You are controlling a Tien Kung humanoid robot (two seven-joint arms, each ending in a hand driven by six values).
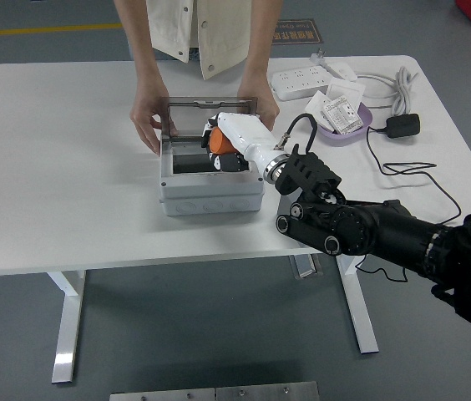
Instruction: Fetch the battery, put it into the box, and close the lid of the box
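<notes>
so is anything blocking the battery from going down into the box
Nothing visible does. The right robot hand holds the orange battery right over the open grey box, whose lid stands raised at the back. The person's hands grip the box's far corners, outside the opening.

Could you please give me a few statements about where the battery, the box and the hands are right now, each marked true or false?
1. The right hand holds the orange battery over the open grey box. True.
2. The box's lid is closed. False: it stands open, held by a person's hands.
3. The robot's left arm reaches over the box. False: it is not in view.
4. A purple tray sits right of the box. True.
</notes>
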